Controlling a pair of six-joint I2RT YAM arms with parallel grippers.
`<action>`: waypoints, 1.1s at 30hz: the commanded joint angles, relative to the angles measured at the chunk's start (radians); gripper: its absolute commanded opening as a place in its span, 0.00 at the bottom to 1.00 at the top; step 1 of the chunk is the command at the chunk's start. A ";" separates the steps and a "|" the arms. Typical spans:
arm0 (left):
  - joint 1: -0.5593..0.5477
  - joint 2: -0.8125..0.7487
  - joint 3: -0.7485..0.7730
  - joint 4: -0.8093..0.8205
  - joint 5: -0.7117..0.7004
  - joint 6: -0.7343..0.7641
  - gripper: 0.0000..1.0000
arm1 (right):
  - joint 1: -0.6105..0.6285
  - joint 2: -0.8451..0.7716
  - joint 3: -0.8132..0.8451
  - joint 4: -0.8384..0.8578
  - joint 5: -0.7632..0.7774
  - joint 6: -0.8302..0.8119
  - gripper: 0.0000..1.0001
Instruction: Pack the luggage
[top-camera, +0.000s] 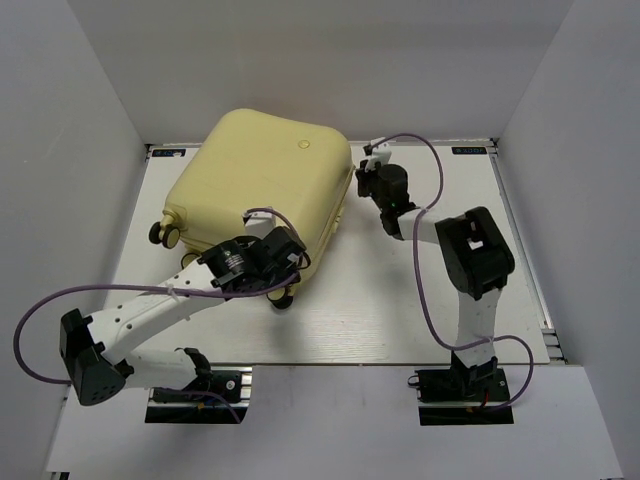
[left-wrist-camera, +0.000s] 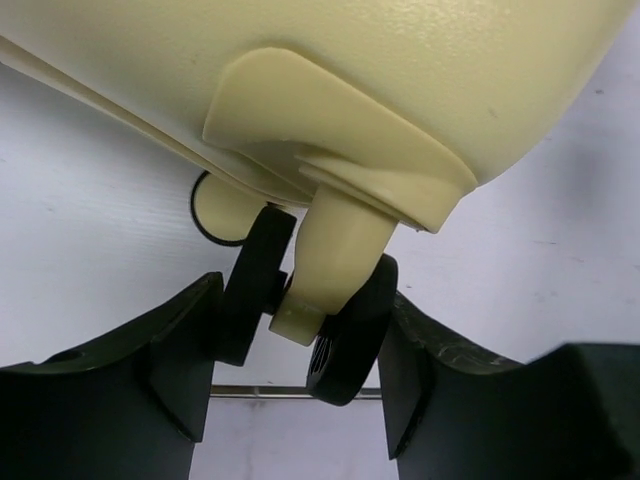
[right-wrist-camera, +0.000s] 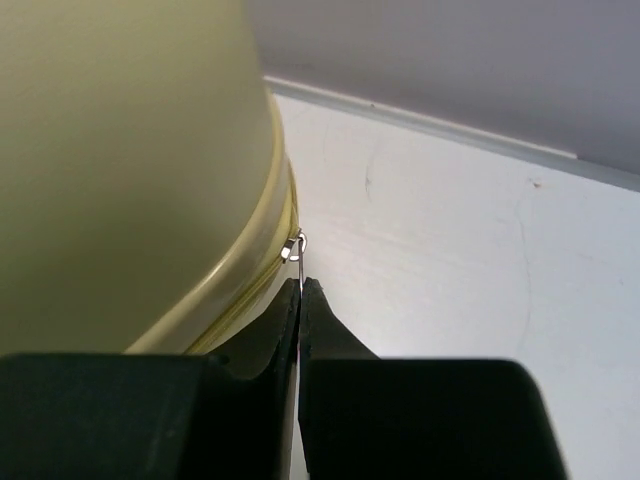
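Observation:
The pale yellow luggage (top-camera: 265, 180) lies closed and flat at the back left of the table. My left gripper (top-camera: 293, 265) is at its near corner. In the left wrist view the left gripper (left-wrist-camera: 303, 300) is shut on a black-and-cream caster wheel (left-wrist-camera: 345, 340) under the shell (left-wrist-camera: 350, 70), one finger on each side. My right gripper (top-camera: 358, 185) is at the luggage's right edge. In the right wrist view the right gripper (right-wrist-camera: 300, 285) is shut on the thin metal zipper pull (right-wrist-camera: 298, 262) at the seam of the shell (right-wrist-camera: 120, 170). The lining is hidden.
Two more wheels (top-camera: 160, 233) stick out at the luggage's left side and one (top-camera: 283, 299) at its near corner. The white table (top-camera: 400, 300) is boxed in by white walls on the left, back and right. Purple cables loop off both arms.

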 joint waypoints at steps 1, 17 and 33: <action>0.154 -0.059 -0.081 -0.730 -0.160 -0.252 0.00 | -0.105 0.110 0.125 0.051 0.159 0.051 0.00; 0.746 0.144 0.175 -0.733 -0.434 -0.030 0.00 | -0.128 0.015 -0.119 0.293 -0.068 0.134 0.00; 1.056 -0.007 0.035 -0.152 -0.022 0.363 0.64 | -0.073 -0.042 -0.044 0.031 -0.412 -0.102 0.00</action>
